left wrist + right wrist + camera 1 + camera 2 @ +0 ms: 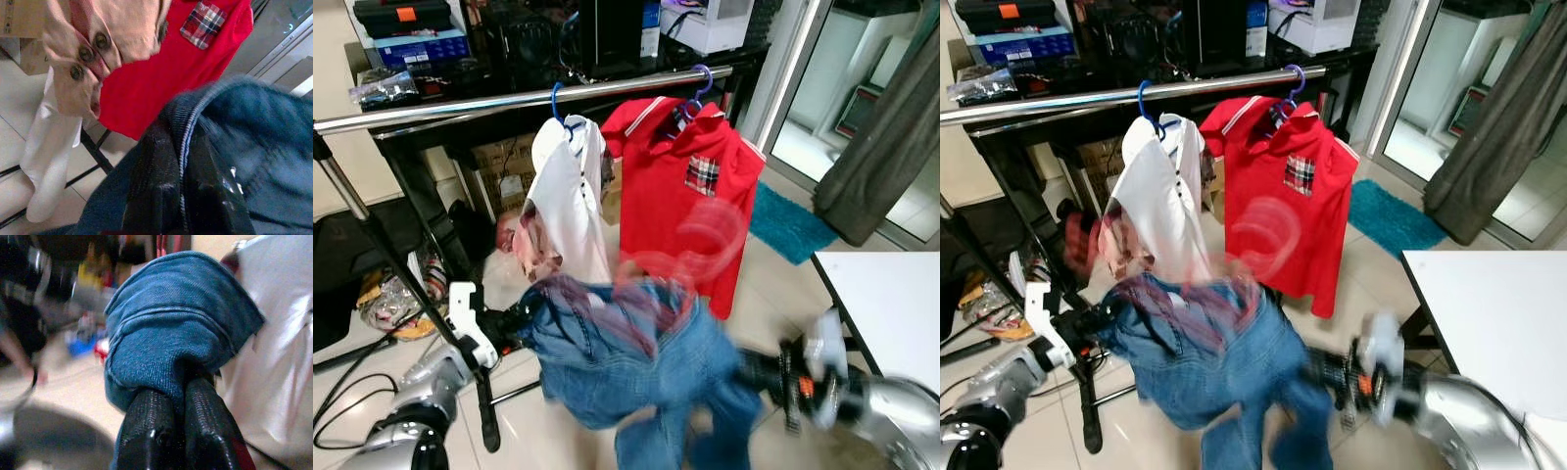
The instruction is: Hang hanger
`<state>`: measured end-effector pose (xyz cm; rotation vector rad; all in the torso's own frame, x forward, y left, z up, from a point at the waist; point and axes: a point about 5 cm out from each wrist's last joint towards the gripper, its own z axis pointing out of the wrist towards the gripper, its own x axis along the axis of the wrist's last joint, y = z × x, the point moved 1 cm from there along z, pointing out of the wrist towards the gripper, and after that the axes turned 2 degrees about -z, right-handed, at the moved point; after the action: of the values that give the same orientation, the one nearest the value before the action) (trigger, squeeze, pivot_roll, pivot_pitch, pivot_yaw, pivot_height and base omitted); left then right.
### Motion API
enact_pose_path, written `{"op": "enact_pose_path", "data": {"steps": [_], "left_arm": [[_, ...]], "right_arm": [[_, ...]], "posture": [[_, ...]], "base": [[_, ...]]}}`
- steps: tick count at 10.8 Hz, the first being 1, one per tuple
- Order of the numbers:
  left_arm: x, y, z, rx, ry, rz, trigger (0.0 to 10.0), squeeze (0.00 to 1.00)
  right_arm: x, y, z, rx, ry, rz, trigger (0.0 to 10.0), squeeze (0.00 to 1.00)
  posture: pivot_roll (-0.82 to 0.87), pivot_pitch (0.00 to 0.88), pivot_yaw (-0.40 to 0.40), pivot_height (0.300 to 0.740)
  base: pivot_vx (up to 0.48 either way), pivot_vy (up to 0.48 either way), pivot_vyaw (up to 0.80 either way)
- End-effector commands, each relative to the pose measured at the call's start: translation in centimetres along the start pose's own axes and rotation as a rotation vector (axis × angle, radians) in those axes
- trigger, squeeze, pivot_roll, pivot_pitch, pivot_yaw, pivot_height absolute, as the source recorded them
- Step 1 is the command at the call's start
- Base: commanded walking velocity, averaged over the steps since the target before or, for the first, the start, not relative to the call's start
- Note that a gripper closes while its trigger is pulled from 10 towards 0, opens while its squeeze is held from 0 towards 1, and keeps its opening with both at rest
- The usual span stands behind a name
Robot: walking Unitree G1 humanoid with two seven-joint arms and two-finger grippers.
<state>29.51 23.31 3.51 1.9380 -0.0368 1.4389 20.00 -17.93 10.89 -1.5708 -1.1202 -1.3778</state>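
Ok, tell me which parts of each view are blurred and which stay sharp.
Left eye view: the denim garment and right gripper are motion-smeared, while the rail and red shirt stay sharp. Right eye view: same pattern. Left wrist view: denim soft, shirt buttons crisp. Right wrist view: black fingers and denim fold clear, background smeared.

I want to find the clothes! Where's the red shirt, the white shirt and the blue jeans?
red shirt (671,215): left eye view, on its front below the plaid pocket.
white shirt (570,211): left eye view, mid-body.
blue jeans (646,372): left eye view, middle of the denim.
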Motion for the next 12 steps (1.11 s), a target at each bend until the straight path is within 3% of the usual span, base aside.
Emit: {"op": "enact_pose_path", "data": {"steps": [1, 4, 6, 9, 11, 12], "left_arm": [[1.2, 0.1, 0.3, -0.019, 0.030, 0.035, 0.0, 0.00], [1.0, 0.3, 0.4, -0.043, 0.020, 0.041, 0.0, 0.00], [0.7, 0.4, 0.3, -0.062, -0.007, 0.049, 0.0, 0.00], [0.3, 0.5, 0.2, -0.072, -0.029, 0.053, 0.0, 0.00], [-0.5, 1.1, 0.6, -0.112, -0.101, 0.103, 0.0, 0.00], [-0.7, 1.5, 1.0, -0.135, -0.119, 0.122, 0.0, 0.00]], "right_arm": [[-0.2, -0.1, -0.1, 0.011, -0.051, -0.059, 10.0, 0.00], [-1.0, 1.1, -0.1, -0.045, -0.131, -0.138, 10.0, 0.00], [-2.0, 1.9, -0.6, -0.052, -0.282, -0.258, 10.0, 0.00], [-2.8, 2.3, -1.2, -0.049, -0.382, -0.332, 10.0, 0.00], [-3.4, 2.4, -1.4, -0.008, -0.531, -0.450, 10.0, 0.00], [-3.0, 2.8, -1.0, -0.045, -0.559, -0.487, 10.0, 0.00]], "posture": [[0.01, 0.043, -0.002, 0.740], [0.02, 0.044, -0.002, 0.740], [0.02, 0.044, 0.002, 0.740], [0.02, 0.043, 0.005, 0.740], [0.02, 0.044, 0.006, 0.740], [0.01, 0.044, 0.005, 0.740]], "base": [[0.000, 0.000, 0.00], [0.000, 0.000, 0.00], [0.000, 0.000, 0.00], [0.000, 0.000, 0.00], [0.000, 0.000, 0.00], [0.000, 0.000, 0.00]]}}
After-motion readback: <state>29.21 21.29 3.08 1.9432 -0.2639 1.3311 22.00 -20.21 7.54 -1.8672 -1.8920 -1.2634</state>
